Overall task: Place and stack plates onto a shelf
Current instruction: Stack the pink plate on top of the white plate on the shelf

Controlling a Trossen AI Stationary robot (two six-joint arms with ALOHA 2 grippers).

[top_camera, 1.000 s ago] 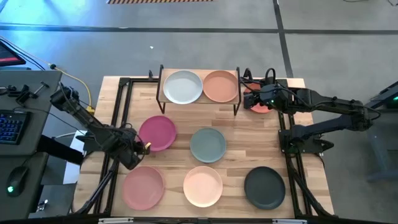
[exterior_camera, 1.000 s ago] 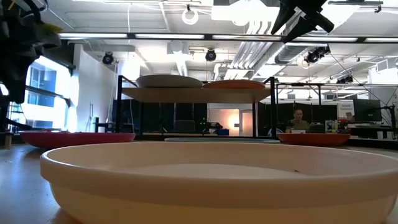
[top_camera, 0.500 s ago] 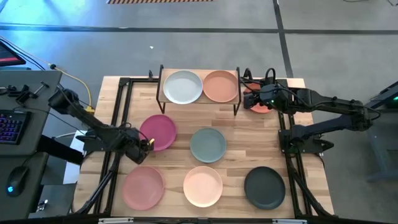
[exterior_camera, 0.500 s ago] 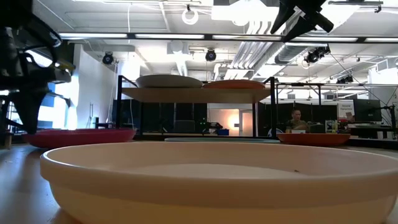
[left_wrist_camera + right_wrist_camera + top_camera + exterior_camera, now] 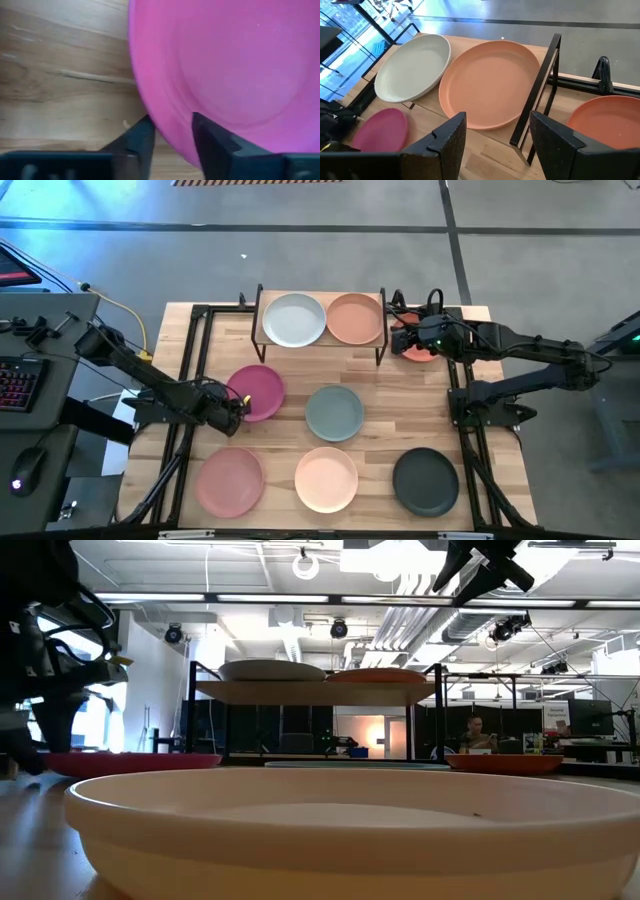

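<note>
I count eight plates in all: two up on the one shelf and six down on my table.

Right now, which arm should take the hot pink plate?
Left. Its hand is at the hot pink plate's edge, fingers open astride the rim. The right hand hovers over the orange plate beside the shelf.

Two plates top the shelf; six lie below.
</note>
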